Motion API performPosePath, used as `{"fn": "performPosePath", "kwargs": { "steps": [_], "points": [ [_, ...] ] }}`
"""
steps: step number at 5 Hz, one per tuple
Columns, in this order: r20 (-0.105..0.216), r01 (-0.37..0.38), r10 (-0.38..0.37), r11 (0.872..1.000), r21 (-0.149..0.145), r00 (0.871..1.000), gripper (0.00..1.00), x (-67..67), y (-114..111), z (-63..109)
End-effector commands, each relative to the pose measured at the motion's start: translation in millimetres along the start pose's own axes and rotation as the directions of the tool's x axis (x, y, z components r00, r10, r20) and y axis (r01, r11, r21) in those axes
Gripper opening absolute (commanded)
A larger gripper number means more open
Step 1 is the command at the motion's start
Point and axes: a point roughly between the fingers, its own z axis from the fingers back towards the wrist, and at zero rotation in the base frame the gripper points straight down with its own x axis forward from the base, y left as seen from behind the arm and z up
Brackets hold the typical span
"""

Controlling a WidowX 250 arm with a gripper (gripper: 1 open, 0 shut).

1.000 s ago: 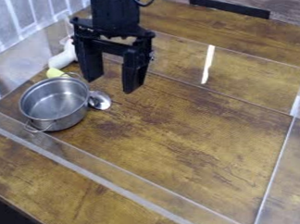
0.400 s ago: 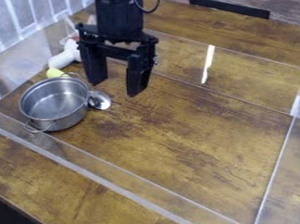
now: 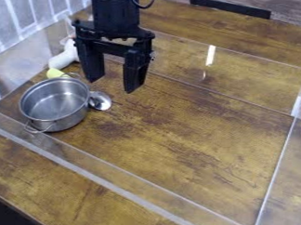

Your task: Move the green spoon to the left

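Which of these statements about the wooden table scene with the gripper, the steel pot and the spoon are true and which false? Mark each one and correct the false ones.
1. The gripper is open. True.
2. The gripper holds the green spoon. False: its jaws are empty, and the spoon lies on the table.
3. The steel pot stands upright on the wooden table. True.
4. The spoon lies inside the pot. False: it lies beside the pot, its bowl end by the pot's rim.
5. The pot holds food. False: it looks empty.

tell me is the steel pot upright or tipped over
Upright: the steel pot sits on its base on the table, open mouth facing up.
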Motion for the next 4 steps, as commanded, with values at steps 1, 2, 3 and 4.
{"fn": "performPosePath", "kwargs": {
  "steps": [1,2,3,4],
  "points": [
    [0.042,-0.008,0.008,1.0,0.001,0.999,1.0,3.5,2.7,13.8],
    [0.033,-0.003,0.003,1.0,-0.001,0.999,1.0,1.2,0.3,12.1],
    [0.021,0.001,-0.001,1.0,-0.003,1.0,1.0,-0.6,-1.8,9.9],
    [0.014,0.008,-0.008,1.0,-0.004,1.0,1.0,-3.0,-4.4,8.5]
  ]
}}
